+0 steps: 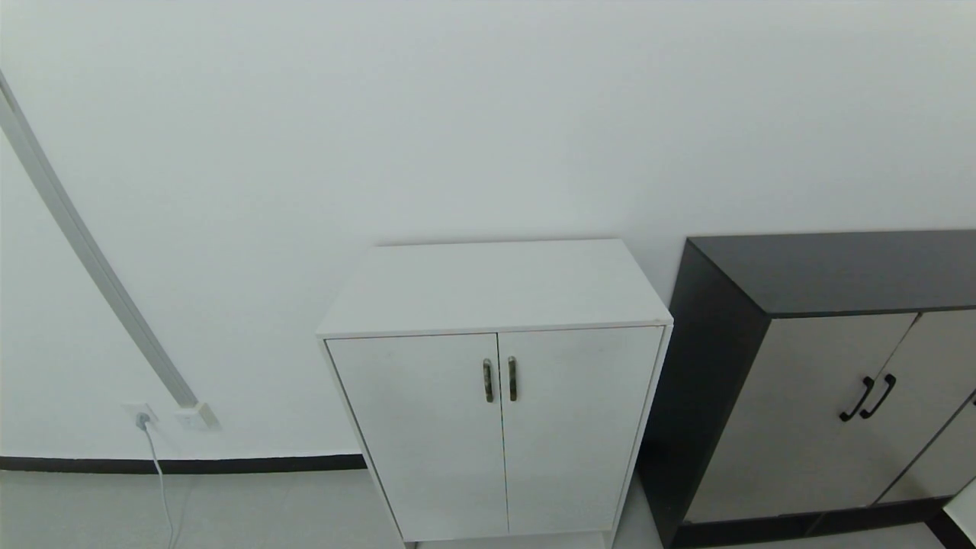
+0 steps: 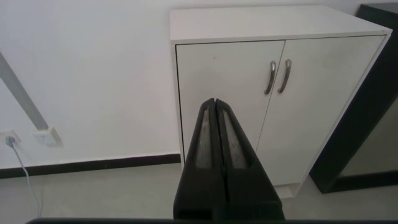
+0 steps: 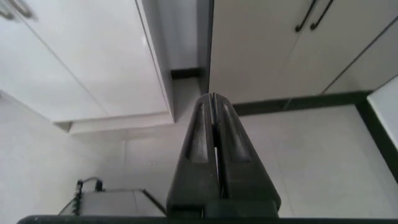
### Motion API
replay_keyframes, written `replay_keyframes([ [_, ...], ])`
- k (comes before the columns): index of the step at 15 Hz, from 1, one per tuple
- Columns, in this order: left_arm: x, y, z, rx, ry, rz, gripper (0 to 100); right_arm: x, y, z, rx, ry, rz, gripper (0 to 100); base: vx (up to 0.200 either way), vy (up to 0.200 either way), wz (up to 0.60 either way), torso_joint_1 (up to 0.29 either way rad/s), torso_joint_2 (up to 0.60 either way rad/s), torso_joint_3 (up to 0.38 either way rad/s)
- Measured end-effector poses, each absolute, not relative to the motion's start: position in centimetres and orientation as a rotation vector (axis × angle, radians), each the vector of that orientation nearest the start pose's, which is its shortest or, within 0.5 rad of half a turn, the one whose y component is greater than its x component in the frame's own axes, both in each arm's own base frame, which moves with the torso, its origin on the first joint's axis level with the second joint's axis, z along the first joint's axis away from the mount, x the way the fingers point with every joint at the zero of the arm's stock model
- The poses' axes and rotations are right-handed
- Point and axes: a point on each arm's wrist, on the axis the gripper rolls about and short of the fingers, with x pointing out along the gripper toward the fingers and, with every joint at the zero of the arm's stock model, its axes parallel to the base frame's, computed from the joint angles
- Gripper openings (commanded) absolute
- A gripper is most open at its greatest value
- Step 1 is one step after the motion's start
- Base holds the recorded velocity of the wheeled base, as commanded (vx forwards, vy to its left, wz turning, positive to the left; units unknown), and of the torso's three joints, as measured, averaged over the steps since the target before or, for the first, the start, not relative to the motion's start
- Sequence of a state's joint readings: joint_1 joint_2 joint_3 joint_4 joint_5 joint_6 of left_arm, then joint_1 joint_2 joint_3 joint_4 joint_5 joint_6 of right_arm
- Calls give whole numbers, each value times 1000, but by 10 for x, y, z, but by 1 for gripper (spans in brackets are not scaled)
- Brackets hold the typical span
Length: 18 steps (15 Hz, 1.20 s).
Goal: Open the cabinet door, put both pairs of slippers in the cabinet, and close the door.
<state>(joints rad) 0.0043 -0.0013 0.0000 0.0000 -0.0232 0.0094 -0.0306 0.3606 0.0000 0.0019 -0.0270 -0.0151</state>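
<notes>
Both closed, empty: left end effector [image 2: 214,102], right end effector [image 3: 214,98]; one white cabinet [image 1: 496,286], two doors [image 1: 419,435] [image 1: 576,427].

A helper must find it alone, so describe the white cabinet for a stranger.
Two low cabinets stand side by side against the white wall. The white cabinet is the left one, doors shut. Unlike the dark cabinet beside it, it is white all over, with two curved metal handles at the middle.
</notes>
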Motion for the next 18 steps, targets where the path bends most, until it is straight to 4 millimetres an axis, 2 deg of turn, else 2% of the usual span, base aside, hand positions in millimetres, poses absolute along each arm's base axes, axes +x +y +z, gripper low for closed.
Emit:
replay_keyframes([
  [3,-23,-1,75,8,-1,-18,0,3,0,79,-33,327,61,0,0,0,0,0,0,0],
  [6,-23,-1,75,9,-1,-19,0,-4,-1,79,-31,246,90,0,0,0,0,0,0,0],
  [12,-23,-1,75,9,-1,-19,0,-18,-1,77,-13,64,-8,0,0,0,0,0,0,0],
  [18,-23,-1,75,9,-1,-18,0,-23,-2,76,88,-10,-105,0,0,0,0,0,0,0],
])
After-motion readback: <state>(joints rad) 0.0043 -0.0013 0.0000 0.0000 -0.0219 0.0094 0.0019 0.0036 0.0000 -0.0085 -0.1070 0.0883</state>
